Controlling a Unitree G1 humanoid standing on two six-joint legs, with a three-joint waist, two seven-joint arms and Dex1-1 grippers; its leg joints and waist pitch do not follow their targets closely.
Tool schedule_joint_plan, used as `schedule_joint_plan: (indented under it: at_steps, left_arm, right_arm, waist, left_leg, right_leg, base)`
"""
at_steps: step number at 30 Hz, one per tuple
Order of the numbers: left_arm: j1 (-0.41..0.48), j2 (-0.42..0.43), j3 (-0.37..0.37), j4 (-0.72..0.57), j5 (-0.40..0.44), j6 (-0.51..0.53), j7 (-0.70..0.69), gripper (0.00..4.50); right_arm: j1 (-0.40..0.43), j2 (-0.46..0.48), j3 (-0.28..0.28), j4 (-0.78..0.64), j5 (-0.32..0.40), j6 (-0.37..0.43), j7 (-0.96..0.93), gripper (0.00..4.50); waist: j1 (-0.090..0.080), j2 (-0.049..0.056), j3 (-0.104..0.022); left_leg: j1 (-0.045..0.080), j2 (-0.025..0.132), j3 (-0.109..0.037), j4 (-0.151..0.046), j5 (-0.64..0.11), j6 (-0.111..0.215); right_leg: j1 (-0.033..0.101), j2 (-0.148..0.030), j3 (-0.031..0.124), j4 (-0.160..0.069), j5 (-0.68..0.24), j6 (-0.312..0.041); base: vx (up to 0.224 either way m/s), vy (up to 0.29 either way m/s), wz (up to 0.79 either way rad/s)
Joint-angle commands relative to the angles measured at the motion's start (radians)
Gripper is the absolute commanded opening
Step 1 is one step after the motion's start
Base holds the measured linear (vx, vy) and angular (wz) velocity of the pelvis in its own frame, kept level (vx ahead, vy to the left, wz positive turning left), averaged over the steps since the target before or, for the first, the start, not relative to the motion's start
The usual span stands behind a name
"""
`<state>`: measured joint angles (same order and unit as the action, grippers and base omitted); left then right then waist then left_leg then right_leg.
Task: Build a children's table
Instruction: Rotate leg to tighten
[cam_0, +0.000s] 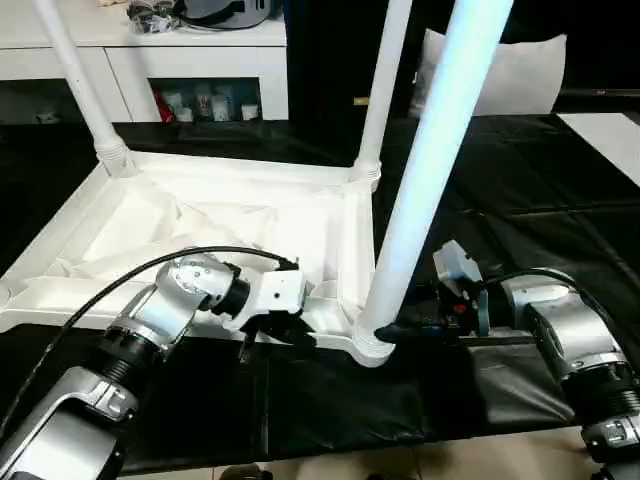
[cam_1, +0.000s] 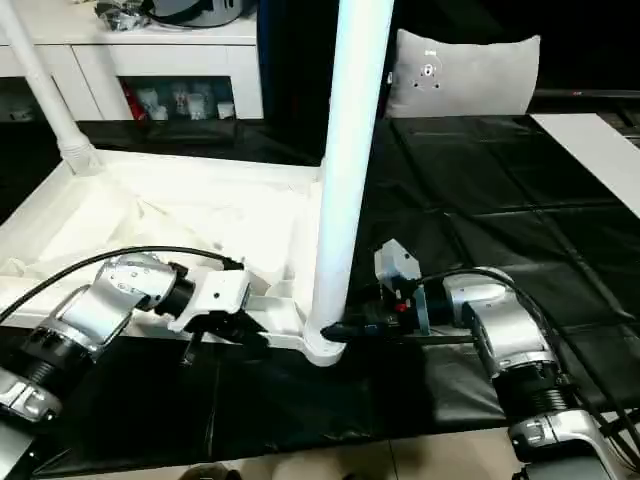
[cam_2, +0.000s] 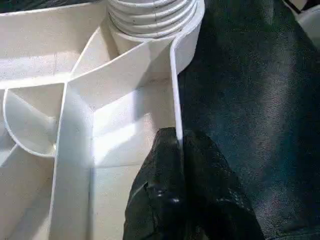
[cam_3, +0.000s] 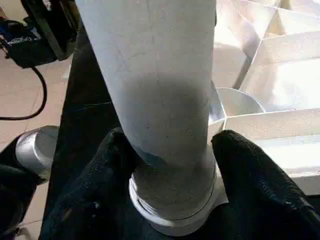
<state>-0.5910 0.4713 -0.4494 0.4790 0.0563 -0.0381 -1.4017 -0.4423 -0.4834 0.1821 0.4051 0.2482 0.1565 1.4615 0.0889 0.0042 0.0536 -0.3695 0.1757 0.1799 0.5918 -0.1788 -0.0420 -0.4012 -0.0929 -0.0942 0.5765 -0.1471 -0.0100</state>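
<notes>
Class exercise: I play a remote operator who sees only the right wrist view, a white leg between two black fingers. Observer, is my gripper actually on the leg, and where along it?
Observer: Yes. The right gripper is shut on the near leg, right at its base where it enters the corner socket.
Operator: How many legs are standing?
Observer: Three show upright: yours, plus two far ones.
Operator: What is the left arm doing?
Observer: The left gripper is pinched on the thin side wall of the upside-down tabletop, near your corner.
</notes>
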Motion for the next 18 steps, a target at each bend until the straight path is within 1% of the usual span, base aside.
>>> schedule_joint_plan:
  at_steps: [1, 3, 6, 8, 12, 13, 14, 15, 16, 17, 18]
  left_arm:
    - [-0.012, -0.005, -0.055, -0.004, 0.020, -0.034, -0.069, 0.00]
    - [-0.013, -0.006, -0.055, -0.001, 0.019, -0.037, -0.072, 0.00]
    - [-0.011, -0.007, -0.053, 0.000, 0.012, -0.034, -0.075, 0.00]
    - [-0.006, -0.016, -0.040, -0.002, -0.010, -0.006, -0.072, 0.00]
    - [0.002, -0.037, -0.008, -0.011, -0.035, 0.067, -0.037, 0.00]
    - [0.006, -0.045, 0.004, -0.019, -0.038, 0.093, -0.009, 0.00]
    - [0.009, -0.055, 0.017, -0.032, -0.038, 0.140, 0.025, 0.00]
    - [0.009, -0.055, 0.017, -0.032, -0.038, 0.140, 0.025, 0.00]
    - [0.016, -0.074, 0.036, -0.058, -0.035, 0.208, 0.089, 0.00]
    - [0.018, -0.088, 0.046, -0.074, -0.036, 0.246, 0.126, 0.00]
    - [0.018, -0.088, 0.046, -0.074, -0.036, 0.246, 0.126, 0.00]
  right_arm:
    - [-0.013, -0.004, -0.001, -0.009, 0.020, 0.011, 0.008, 2.26]
    - [-0.008, -0.002, 0.001, -0.013, 0.024, 0.015, 0.013, 2.04]
    - [0.003, 0.001, 0.003, -0.026, 0.033, 0.028, 0.022, 1.99]
    - [0.018, 0.003, 0.003, -0.044, 0.044, 0.045, 0.028, 1.94]
    - [0.035, 0.015, -0.011, -0.060, 0.060, 0.066, -0.003, 1.92]
    - [0.037, 0.032, -0.024, -0.061, 0.058, 0.073, -0.049, 1.92]
    - [0.036, 0.053, -0.035, -0.057, 0.049, 0.087, -0.110, 1.92]
    - [0.036, 0.053, -0.035, -0.057, 0.049, 0.087, -0.110, 1.92]
    - [0.034, 0.092, -0.050, -0.052, 0.030, 0.114, -0.221, 1.92]
    - [0.031, 0.117, -0.058, -0.048, 0.014, 0.124, -0.288, 1.92]
    - [0.031, 0.117, -0.058, -0.048, 0.014, 0.124, -0.288, 1.92]
  waist:
    - [-0.006, 0.000, -0.064]
    - [-0.005, 0.001, -0.065]
    - [-0.005, 0.001, -0.066]
    - [-0.005, -0.001, -0.066]
    - [-0.004, -0.001, -0.065]
    - [-0.005, -0.001, -0.064]
    - [-0.005, -0.001, -0.063]
    - [-0.007, -0.001, -0.062]
    - [-0.014, -0.004, -0.060]
    - [-0.016, -0.002, -0.057]
    - [-0.022, -0.005, -0.055]
  left_leg:
    - [0.019, 0.063, -0.018, -0.079, -0.333, 0.016]
    - [0.019, 0.063, -0.018, -0.079, -0.323, 0.016]
    - [0.019, 0.064, -0.018, -0.078, -0.312, 0.018]
    - [0.018, 0.063, -0.017, -0.079, -0.309, 0.020]
    - [0.018, 0.063, -0.016, -0.078, -0.307, 0.019]
    - [0.019, 0.063, -0.017, -0.078, -0.311, 0.017]
    - [0.019, 0.063, -0.017, -0.079, -0.315, 0.017]
    - [0.019, 0.064, -0.018, -0.080, -0.318, 0.011]
    - [0.019, 0.059, -0.021, -0.080, -0.344, 0.002]
    - [0.022, 0.059, -0.023, -0.081, -0.353, -0.004]
    - [0.025, 0.054, -0.025, -0.079, -0.371, -0.013]
  right_leg:
    - [0.043, -0.066, 0.052, -0.071, -0.396, -0.203]
    - [0.043, -0.066, 0.053, -0.069, -0.383, -0.208]
    - [0.044, -0.065, 0.052, -0.066, -0.359, -0.216]
    - [0.045, -0.065, 0.052, -0.065, -0.358, -0.217]
    - [0.045, -0.065, 0.052, -0.066, -0.365, -0.218]
    - [0.044, -0.066, 0.052, -0.067, -0.381, -0.215]
    - [0.044, -0.066, 0.052, -0.069, -0.391, -0.212]
    - [0.043, -0.067, 0.053, -0.069, -0.397, -0.209]
    - [0.044, -0.068, 0.049, -0.075, -0.467, -0.184]
    - [0.039, -0.068, 0.049, -0.079, -0.493, -0.176]
    - [0.035, -0.068, 0.045, -0.086, -0.548, -0.156]
  base:
    - [0.000, 0.000, 0.00]
    - [0.000, 0.000, 0.00]
    - [0.000, 0.000, 0.00]
    - [0.000, 0.000, 0.00]
    - [0.000, 0.000, 0.00]
    - [0.000, 0.000, 0.00]
    - [0.000, 0.000, 0.00]
    - [0.000, 0.000, 0.00]
    - [0.000, 0.000, 0.00]
    - [0.000, 0.000, 0.00]
    - [0.000, 0.000, 0.00]
